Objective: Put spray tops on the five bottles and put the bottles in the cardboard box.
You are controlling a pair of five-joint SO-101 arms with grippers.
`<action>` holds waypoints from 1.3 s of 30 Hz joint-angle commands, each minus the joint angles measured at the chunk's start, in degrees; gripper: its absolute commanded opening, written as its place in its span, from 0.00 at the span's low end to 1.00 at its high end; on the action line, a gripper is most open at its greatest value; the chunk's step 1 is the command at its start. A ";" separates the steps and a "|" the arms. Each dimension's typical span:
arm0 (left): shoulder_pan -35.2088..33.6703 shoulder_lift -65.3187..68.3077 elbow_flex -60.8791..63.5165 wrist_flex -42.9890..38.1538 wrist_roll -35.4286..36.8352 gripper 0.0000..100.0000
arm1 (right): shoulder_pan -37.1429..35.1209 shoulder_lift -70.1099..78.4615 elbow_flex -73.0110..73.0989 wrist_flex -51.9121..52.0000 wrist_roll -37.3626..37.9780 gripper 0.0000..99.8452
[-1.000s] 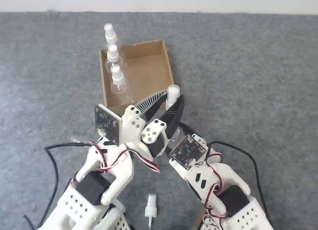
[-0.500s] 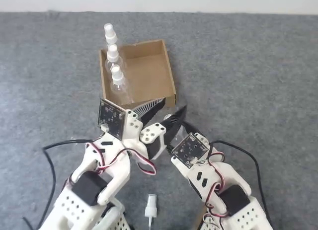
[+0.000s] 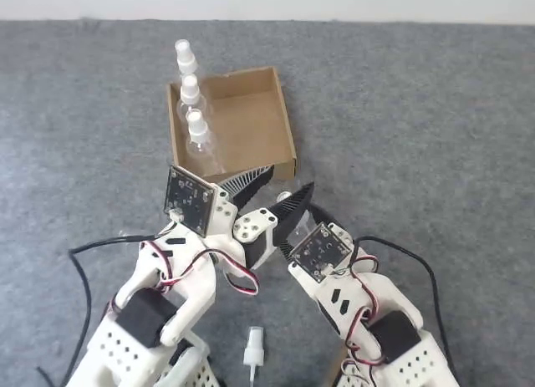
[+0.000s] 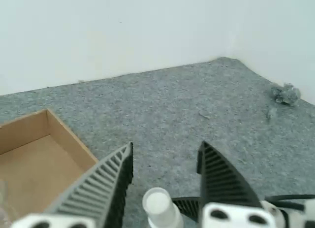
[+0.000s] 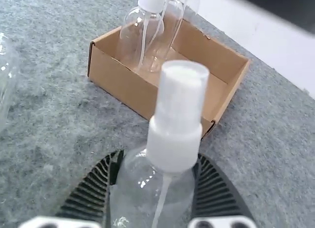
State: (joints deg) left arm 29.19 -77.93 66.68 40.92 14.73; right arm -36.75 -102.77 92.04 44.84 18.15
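Capped bottle [image 5: 147, 191] held right by the box [image 3: 255, 124]

Overhead: three bottles [image 3: 194, 124] stand in the box, loose spray top [image 3: 253, 347] on the carpet [image 3: 418, 111]. Left wrist: left gripper [image 4: 166, 154] jaws apart, white cap [image 4: 158, 206] between them. Right wrist: right gripper [image 5: 158, 164] clamped on that bottle.

three bottles [image 3: 199, 140] line the left side of the cardboard box [image 3: 251, 124]; its right half is bare and reachable from above. just before its near wall the left gripper [image 4: 166, 146], jaws spread, and the right gripper [image 5: 160, 159], clamping a capped bottle [image 5: 165, 139], crowd together. the table [image 3: 418, 111] on the right is free. a loose spray top [image 3: 254, 347] lies between the arm bases.
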 commanded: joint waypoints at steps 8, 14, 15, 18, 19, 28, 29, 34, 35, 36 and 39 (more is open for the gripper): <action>-3.60 0.00 -1.27 -2.73 -0.53 0.07 | 0.84 -1.19 -3.08 -1.36 0.18 0.04; -3.34 0.44 4.97 -9.67 -0.97 0.07 | 0.84 -1.19 -6.15 2.51 0.09 0.04; -3.08 0.44 5.58 -10.29 -1.85 0.07 | 0.84 -1.19 -6.24 2.51 0.09 0.04; 0.62 0.44 6.29 -9.93 -5.80 0.07 | 0.84 -1.19 -6.33 2.51 0.09 0.04; 1.76 0.44 6.55 -9.41 -6.33 0.07 | 0.84 -1.19 -6.59 2.51 0.09 0.04; 3.25 0.53 7.78 -9.32 -6.77 0.07 | 0.84 -1.19 -7.21 2.51 0.18 0.04; 3.25 0.53 7.69 -9.32 -6.77 0.07 | 0.84 -1.19 -7.65 2.59 0.18 0.04; 2.64 0.00 6.11 -9.23 -8.09 0.07 | 0.84 -1.19 -7.56 2.59 0.18 0.04; 2.37 0.00 5.85 -9.14 -8.26 0.07 | 0.92 -1.19 -7.56 2.59 0.18 0.04; 1.58 0.00 5.85 -9.05 -8.09 0.07 | 0.92 -1.19 -7.65 2.59 0.26 0.04; 0.09 0.00 5.85 -9.14 -8.00 0.07 | 0.92 -1.19 -7.74 2.59 0.44 0.04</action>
State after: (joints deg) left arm 30.33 -77.93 75.03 32.92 7.08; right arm -36.57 -102.77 89.14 47.12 18.15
